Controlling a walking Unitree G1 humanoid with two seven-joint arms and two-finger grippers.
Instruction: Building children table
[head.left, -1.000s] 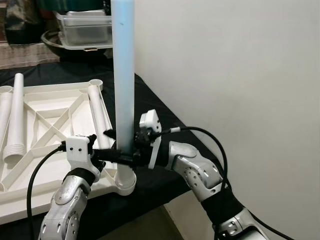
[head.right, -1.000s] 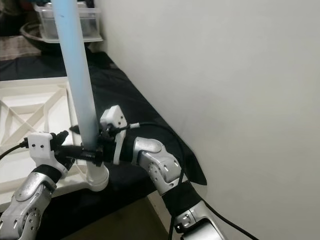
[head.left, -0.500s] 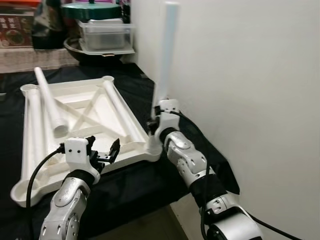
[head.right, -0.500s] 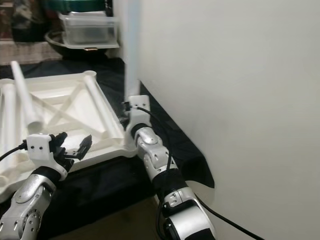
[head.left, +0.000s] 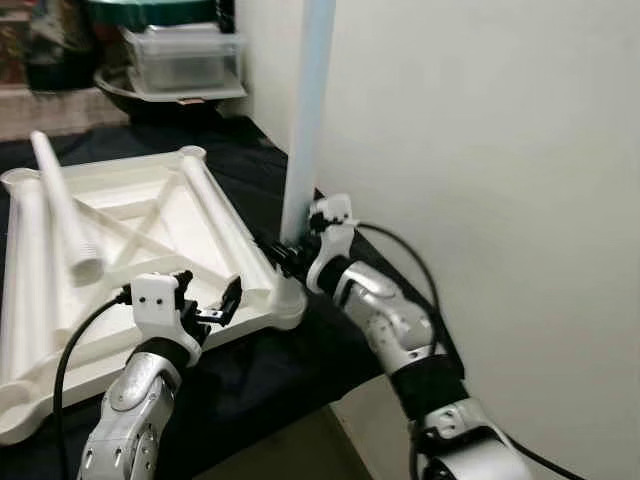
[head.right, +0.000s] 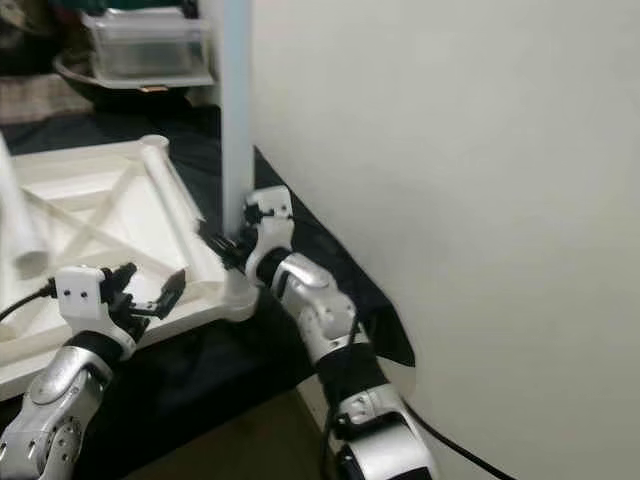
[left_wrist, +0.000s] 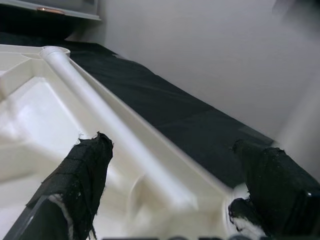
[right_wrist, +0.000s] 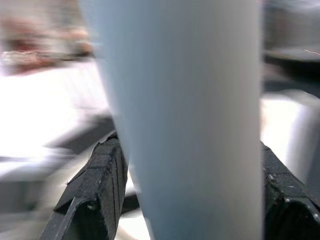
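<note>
On the black-draped bench (head.left: 330, 350), the pale blue leg (head.left: 305, 130) is now left to the right gripper (head.left: 285, 258), clamped at the tabletop's (head.left: 190, 215) four o'clock corner; the left gripper (head.left: 210, 305), withdrawn, is spread empty, so seating appears nearly finished.

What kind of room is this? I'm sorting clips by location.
Probably a home storage or utility corner: clear plastic storage containers stacked by a plain white wall, and a black cloth-covered table holding a white plastic tabletop.

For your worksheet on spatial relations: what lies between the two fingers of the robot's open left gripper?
In the left wrist view, nothing lies between the left gripper's fingers; below and beyond them is a raised edge rail of the upturned white tabletop; the fingers stand apart from it.
</note>
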